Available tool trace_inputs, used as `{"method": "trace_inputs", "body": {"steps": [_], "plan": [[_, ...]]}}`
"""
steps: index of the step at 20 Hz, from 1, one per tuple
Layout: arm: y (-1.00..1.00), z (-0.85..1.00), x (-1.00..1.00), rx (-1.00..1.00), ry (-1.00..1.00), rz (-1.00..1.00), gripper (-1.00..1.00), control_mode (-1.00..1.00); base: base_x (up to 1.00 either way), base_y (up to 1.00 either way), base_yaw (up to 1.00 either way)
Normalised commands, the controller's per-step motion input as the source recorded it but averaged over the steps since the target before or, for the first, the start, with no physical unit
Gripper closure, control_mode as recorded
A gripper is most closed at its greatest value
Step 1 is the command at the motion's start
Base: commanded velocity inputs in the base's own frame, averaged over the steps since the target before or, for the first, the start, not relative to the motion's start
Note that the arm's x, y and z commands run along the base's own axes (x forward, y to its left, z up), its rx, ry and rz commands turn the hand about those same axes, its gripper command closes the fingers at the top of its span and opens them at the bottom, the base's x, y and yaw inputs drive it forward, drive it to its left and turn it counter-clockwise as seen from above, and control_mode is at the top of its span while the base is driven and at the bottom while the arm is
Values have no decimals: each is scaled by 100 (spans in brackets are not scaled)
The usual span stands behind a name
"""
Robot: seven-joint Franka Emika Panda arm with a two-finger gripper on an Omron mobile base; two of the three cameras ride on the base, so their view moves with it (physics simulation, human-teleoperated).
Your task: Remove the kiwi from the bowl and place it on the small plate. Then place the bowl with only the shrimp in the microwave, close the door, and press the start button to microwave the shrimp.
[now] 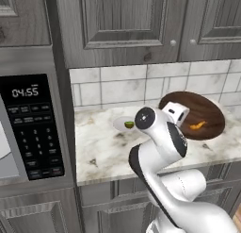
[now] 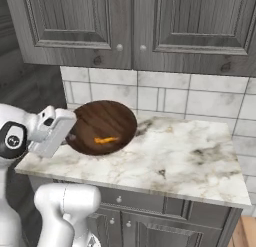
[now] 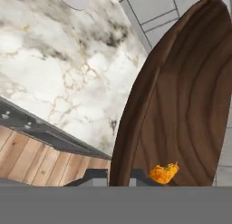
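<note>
Gripper [image 3: 118, 177] clamped on the near rim of the bowl [image 1: 202, 115], lifted and tilted over the surface [image 1: 108, 149]; shrimp [image 1: 197, 126] inside; kiwi [image 1: 129, 124] already on the small plate [image 1: 120, 124]; microwave [image 1: 30, 128] well off to the left, bowl's next stop.

grey panelled cabinets [image 2: 75, 21], white tiled backsplash [image 2: 200, 98], marble counter [image 2: 190, 156]

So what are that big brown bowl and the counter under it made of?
The bowl looks like dark wood with a smooth, low-sheen finish: grain lines run across its inside. The counter looks like polished marble, white with grey and tan veins. Since everything is rendered, both are only surface looks.
</note>
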Motion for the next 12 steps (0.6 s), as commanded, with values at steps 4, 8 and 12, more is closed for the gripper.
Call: {"method": "trace_inputs", "body": {"steps": [4,8,12], "plan": [[36,42,-45,-7,26,22,100,-100,0,0,0],[25,32,-30,-2,30,16,100,-100,0,0,0],[1,-13,-7,0,21,2,100,-100,0,0,0]]}}
